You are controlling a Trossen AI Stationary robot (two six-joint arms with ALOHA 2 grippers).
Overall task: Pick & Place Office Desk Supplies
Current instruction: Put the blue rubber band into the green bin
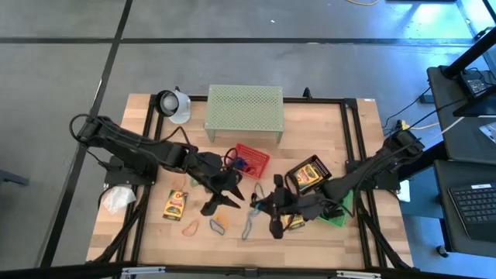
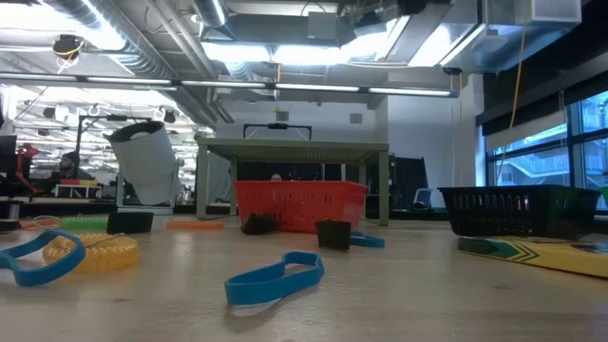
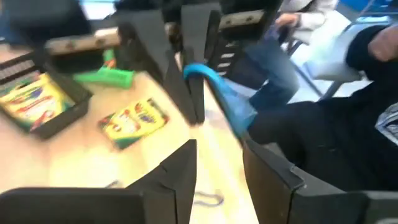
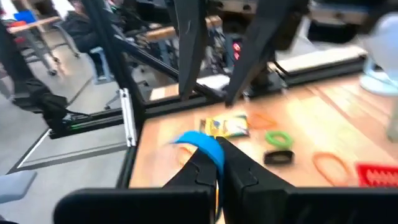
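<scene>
My right gripper (image 4: 216, 163) is shut on a blue loop (image 4: 200, 144) near the table's near edge, at the middle (image 1: 269, 214). My left gripper (image 1: 223, 203) hovers open just to its left, touching nothing; its own view looks past its spread fingers (image 3: 217, 171) at the right gripper and the loop (image 3: 217, 93). Yellow-and-green crayon boxes lie flat on the table (image 1: 175, 204), in a black tray (image 1: 308, 175) and beside the right gripper (image 1: 294, 223). Orange (image 1: 190, 228), blue-and-yellow (image 1: 218, 224) and grey (image 1: 248, 225) loops lie along the near edge. My right gripper pinches the blue loop between its two fingers, at one curved end (image 4: 208, 151). The fingers point nearly level, well above the table. The free length of the band (image 3: 233, 109) arches out to one side of them, clear of the table.
A pale green perforated shelf (image 1: 244, 111) stands at the far edge, with a red basket (image 1: 249, 159) in front of it. A white wad (image 1: 116, 199) lies at the left edge, and a green piece (image 1: 339, 214) under the right arm. A person sits beyond the table (image 3: 323, 56).
</scene>
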